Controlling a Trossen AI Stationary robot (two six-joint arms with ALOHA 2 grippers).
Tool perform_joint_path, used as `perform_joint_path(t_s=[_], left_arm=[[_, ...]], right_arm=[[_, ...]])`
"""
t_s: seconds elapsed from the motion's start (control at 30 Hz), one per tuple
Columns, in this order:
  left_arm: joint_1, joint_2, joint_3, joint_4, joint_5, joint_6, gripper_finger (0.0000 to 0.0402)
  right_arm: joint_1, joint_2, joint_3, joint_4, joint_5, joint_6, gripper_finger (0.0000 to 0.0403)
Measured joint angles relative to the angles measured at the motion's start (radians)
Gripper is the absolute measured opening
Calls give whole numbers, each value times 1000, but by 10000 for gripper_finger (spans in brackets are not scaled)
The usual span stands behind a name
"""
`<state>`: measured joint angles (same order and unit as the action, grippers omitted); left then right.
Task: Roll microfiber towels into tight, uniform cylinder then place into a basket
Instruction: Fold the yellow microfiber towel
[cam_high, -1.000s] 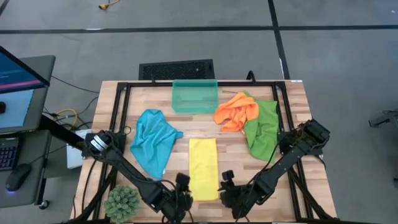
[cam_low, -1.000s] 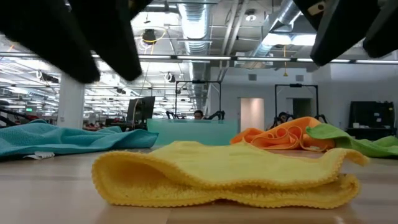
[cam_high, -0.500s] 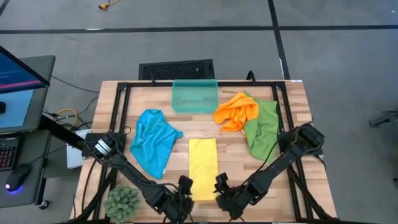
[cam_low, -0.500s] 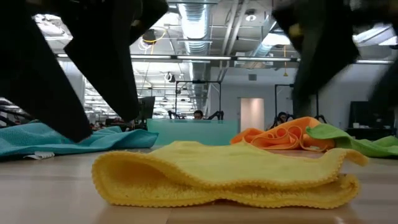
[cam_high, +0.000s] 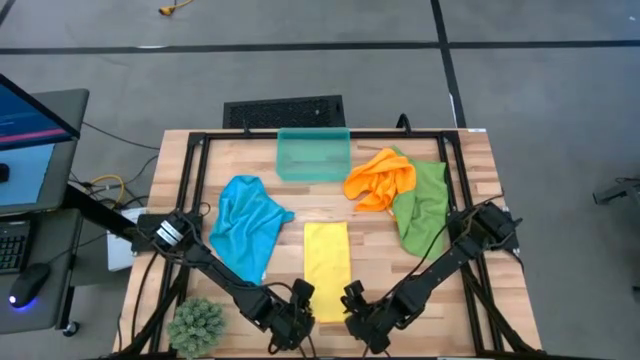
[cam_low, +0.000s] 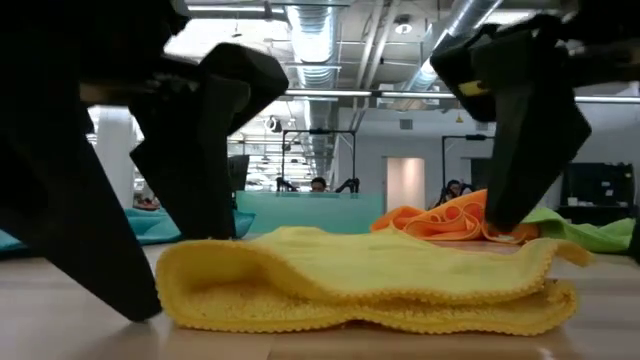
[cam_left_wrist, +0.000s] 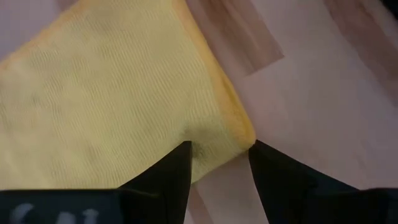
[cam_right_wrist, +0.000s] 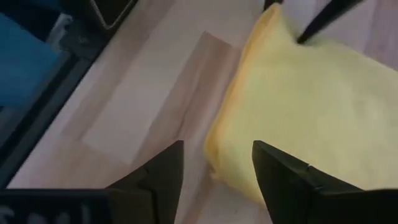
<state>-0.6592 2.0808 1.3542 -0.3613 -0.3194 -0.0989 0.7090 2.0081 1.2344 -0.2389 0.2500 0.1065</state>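
both grippers (cam_high: 327, 303) straddle yellow towel's (cam_high: 326, 255) near end, long axis toward basket (cam_high: 313, 155).

Folded towel (cam_high: 327, 255) lay at the tabletop's (cam_high: 470, 150) near middle, basket (cam_high: 313, 155) behind it at the far edge, one towel (cam_high: 245, 228) to its left, two overlapping towels (cam_high: 400, 195) to its right, grippers at its near corners.

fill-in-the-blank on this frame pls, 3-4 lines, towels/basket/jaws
Both grippers, left and right, straddle corners of the ____ towel.
The jaws of both grippers are ____.
The towel overlapping the green towel is ____.
The basket holds ____ towels.

Missing words: yellow; open; orange; no
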Motion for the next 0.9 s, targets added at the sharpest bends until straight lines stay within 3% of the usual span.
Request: perform_joint_path(t_s=[0.4, 0.6, 0.73, 0.9], left_arm=[[3, -3, -17, 15, -1, -38, 151], [8, -3, -17, 16, 2, -42, 113], [9, -3, -17, 16, 4, -55, 76], [10, -2, -18, 17, -6, -71, 33]], right_arm=[[-39, 9, -25, -18, -47, 27, 182], [-53, 7, -42, 1, -69, 28, 156], [-60, 7, -42, -3, -74, 53, 116], [-61, 7, -44, -6, -62, 77, 37]])
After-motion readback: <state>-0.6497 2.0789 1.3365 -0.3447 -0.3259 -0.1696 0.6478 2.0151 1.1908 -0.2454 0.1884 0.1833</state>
